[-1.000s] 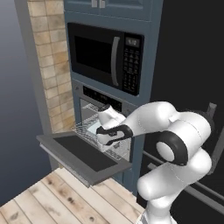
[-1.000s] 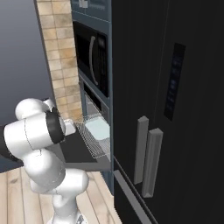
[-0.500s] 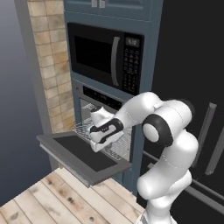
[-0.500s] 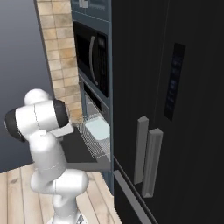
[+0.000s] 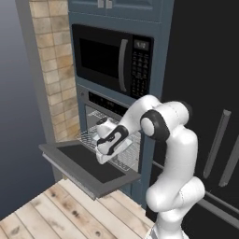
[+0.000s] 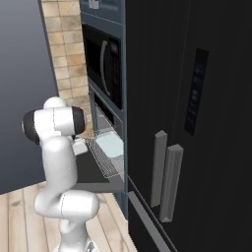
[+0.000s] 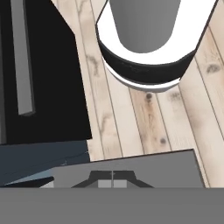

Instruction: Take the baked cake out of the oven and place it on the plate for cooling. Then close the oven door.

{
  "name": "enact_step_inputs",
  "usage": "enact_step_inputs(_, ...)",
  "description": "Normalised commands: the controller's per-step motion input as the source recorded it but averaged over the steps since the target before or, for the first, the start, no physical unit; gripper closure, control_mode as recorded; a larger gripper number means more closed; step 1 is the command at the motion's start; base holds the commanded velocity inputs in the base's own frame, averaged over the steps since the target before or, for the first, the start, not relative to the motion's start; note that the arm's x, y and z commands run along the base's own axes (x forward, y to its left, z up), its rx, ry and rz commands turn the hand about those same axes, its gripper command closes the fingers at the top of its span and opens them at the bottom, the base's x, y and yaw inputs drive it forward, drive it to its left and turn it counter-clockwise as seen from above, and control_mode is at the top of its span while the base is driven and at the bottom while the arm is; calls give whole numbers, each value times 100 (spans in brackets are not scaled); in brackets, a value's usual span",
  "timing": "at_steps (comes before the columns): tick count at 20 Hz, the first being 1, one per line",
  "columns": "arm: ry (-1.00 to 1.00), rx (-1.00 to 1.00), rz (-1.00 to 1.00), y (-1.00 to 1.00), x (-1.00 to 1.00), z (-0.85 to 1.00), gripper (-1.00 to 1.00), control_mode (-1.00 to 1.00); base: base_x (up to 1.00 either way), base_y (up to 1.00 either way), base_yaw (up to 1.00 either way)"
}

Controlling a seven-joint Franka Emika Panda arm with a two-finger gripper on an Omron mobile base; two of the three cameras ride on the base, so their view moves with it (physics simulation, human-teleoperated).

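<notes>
The oven [image 5: 100,109] stands open, and its oven door [image 5: 88,169] lies dropped flat toward me. A wire rack [image 5: 125,155] is pulled out over the door. My gripper [image 5: 104,158] hangs above the rack's front, pointing down, shut with nothing seen between its fingers. In the hand view the gripper [image 7: 112,184] shows its tips pressed together over the grey oven door [image 7: 166,168], with the wooden floor beyond. The baked cake is hidden behind my hand and arm. The plate is out of view. The right base view shows the oven door [image 6: 96,174] below the rack [image 6: 106,160].
A pale rectangular tray [image 6: 109,145] lies on the rack. A black microwave [image 5: 112,58] sits above the oven. A tall black fridge [image 6: 197,123] with grey handles stands to the right. Brick wall [image 5: 53,70] is at the left, with plank floor [image 5: 51,214] below.
My elbow has swung left and upward, and the hand has shifted slightly left and down over the rack's front. The gripper stays shut. The oven door has not moved.
</notes>
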Motion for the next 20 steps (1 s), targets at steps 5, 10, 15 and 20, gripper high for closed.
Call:
enact_step_inputs(5, 2, -1, 0, 0, 39, -44, 100, -100, 0, 0, 0)
enact_step_inputs(10, 2, -1, 0, 0, 45, -38, 100, -100, 0, 0, 0)
enact_step_inputs(15, 0, -1, 0, 4, 35, -37, 100, -100, 0, 0, 0)
enact_step_inputs(20, 0, -4, 0, 12, 25, -34, 100, -100, 0, 0, 0)
